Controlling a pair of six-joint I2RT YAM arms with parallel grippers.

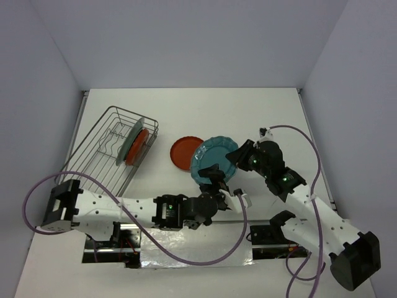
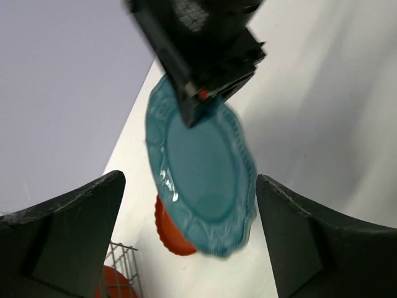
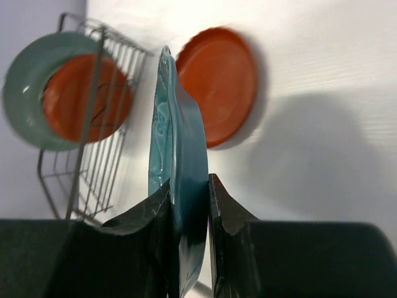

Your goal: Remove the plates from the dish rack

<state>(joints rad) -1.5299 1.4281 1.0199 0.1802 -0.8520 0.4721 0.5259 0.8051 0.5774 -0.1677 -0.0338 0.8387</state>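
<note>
The teal scalloped plate (image 1: 213, 159) hangs tilted above the table, its edge over a red-orange plate (image 1: 185, 153) that lies flat. My right gripper (image 1: 236, 155) is shut on the teal plate's right rim; in the right wrist view the plate (image 3: 180, 136) stands on edge between the fingers (image 3: 224, 211). My left gripper (image 1: 214, 176) is open at the plate's near edge, and the plate (image 2: 201, 167) shows beyond its spread fingers (image 2: 68, 236). The dish rack (image 1: 93, 155) at the left holds the grey-teal plate (image 1: 129, 141) and a red-orange plate (image 1: 139, 148) upright.
The white walls close in the table at the back and both sides. The rack's wire corner (image 2: 127, 261) shows low in the left wrist view, close to the flat red-orange plate (image 2: 170, 239). Purple cables loop near the arm bases (image 1: 186, 254).
</note>
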